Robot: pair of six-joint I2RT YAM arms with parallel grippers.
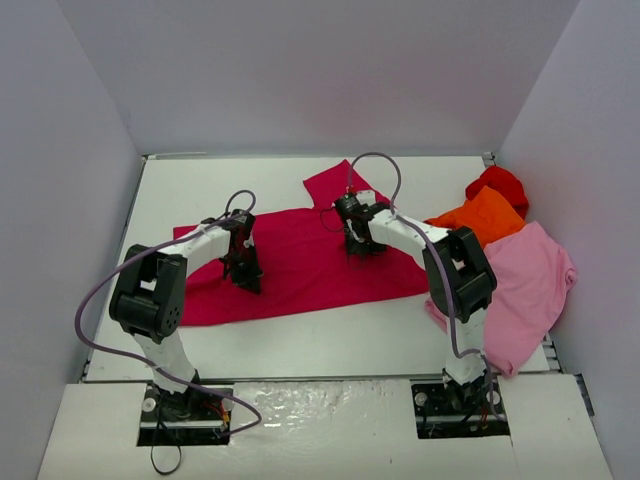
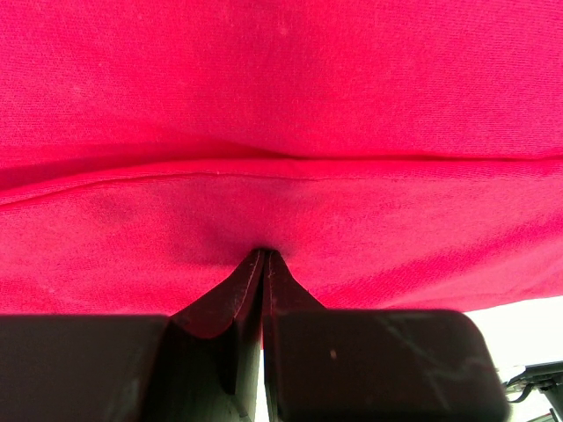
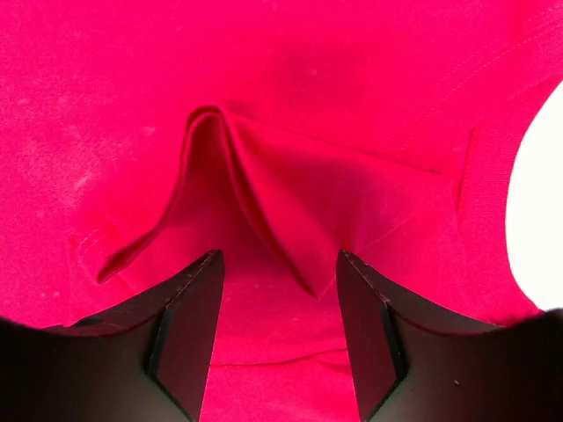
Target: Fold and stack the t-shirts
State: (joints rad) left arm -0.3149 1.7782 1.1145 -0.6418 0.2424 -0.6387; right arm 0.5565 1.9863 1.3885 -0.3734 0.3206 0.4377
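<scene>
Hidden from above: in the top view the wrists cover the fingertips of both arms, so only the wrist cameras show how the jaws stand.
Cut off: both wrist views are filled with red cloth, and the shirt's outline cannot be made out there.
Hard to make out: how the bright red t-shirt and the orange t-shirt are folded. They lie bunched in the far right corner, the pale pink t-shirt overlapping the orange one.
Raspberry-red t-shirt: spread flat across the middle of the desk, one part pointing toward the far side.
Left gripper: jaws closed, the cloth smooth at their tips, near the shirt's left end.
Right gripper: jaws apart and gripping nothing. A raised fold of the cloth stands between and just ahead of them, toward the shirt's far right part.
</scene>
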